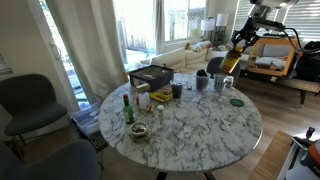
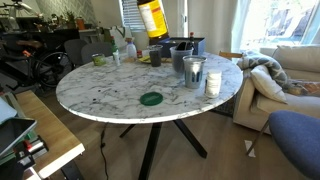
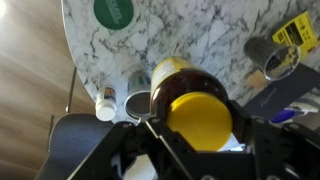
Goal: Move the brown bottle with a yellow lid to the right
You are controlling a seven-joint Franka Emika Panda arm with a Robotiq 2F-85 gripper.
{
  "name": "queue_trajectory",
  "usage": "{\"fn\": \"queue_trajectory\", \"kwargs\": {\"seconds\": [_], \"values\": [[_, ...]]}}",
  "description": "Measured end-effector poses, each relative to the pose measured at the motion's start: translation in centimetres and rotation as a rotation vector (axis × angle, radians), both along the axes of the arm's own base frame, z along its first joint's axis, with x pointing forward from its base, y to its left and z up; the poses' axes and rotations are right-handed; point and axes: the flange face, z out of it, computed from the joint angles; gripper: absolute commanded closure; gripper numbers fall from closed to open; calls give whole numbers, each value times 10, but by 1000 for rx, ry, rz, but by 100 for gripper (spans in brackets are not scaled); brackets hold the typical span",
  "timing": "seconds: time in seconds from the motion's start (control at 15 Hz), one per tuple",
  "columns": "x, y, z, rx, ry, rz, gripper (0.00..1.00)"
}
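Observation:
My gripper (image 3: 200, 128) is shut on the brown bottle with a yellow lid (image 3: 198, 112) and grips it just below the lid. The bottle hangs in the air above the marble table's edge, tilted, in both exterior views (image 1: 230, 63) (image 2: 152, 18). In an exterior view the gripper (image 1: 238, 47) is high over the table's far side. In the wrist view the bottle's body points down toward the tabletop, over a grey mug (image 3: 137, 102) and a small white bottle (image 3: 105, 102).
The round marble table (image 1: 190, 135) bears a green coaster (image 2: 151, 98), a grey mug (image 2: 193, 70), a small white bottle (image 2: 213, 83), a black box (image 1: 150, 75), a slim green bottle (image 1: 127, 108) and a small bowl (image 1: 138, 131). Chairs and a sofa stand around it.

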Motion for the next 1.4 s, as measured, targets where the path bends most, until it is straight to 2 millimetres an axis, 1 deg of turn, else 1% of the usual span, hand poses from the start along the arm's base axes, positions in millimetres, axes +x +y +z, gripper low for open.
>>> {"fn": "queue_trajectory", "kwargs": {"seconds": [0.07,0.13,0.27,0.33,0.47,0.53,0.73,0.8,0.87,0.93,1.13,1.2,1.27,1.4], "values": [[10,-6,15,9,-1,-47,63],[20,-11,28,20,-1,-93,38],[40,-21,46,28,0,-160,38],[48,-24,49,26,2,-173,38],[56,-27,45,27,12,-183,38],[57,-28,44,27,15,-185,63],[57,-31,42,29,17,-193,63],[54,-39,45,46,3,-226,63],[50,-53,51,65,-22,-268,63],[42,-72,56,91,-43,-312,63],[18,-133,72,190,-96,-448,63],[16,-149,75,221,-115,-484,63],[19,-161,78,244,-135,-512,63],[35,-175,83,270,-163,-545,63]]}}
